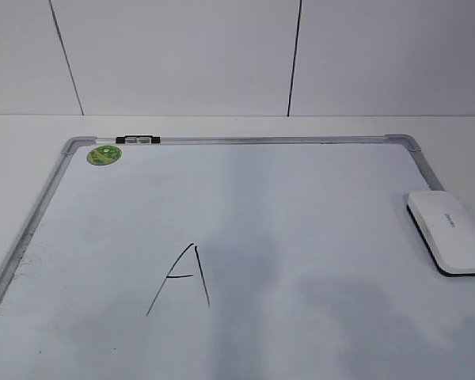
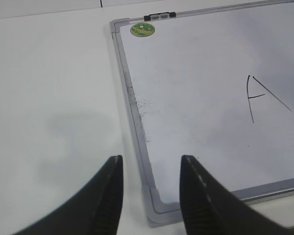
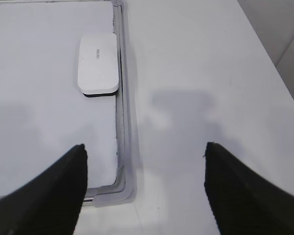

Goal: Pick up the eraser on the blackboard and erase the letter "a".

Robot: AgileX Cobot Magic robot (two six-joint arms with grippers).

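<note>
The drawn letter (image 1: 180, 279) lies nearest in the exterior view, on the near left-of-centre part of the whiteboard (image 1: 317, 237). It is an angular capital form in black marker; no small cursive "a" is seen in any view.

The eraser (image 1: 447, 231) rests at the right edge of the whiteboard, against the frame, well apart from the letter. It is seen as a flat white rounded block with a black felt underside and small grey lettering on top.

It is judged light, rigid and smooth-shelled, hence somewhat slippery. A grasp across the two long sides, at mid-length, is recommended.

The right end effector (image 3: 144, 188) is held wide open above the near right corner of the whiteboard and the desk (image 3: 206, 73), short of the eraser. The left end effector (image 2: 152, 196) is open over the near left corner, holding nothing.
</note>
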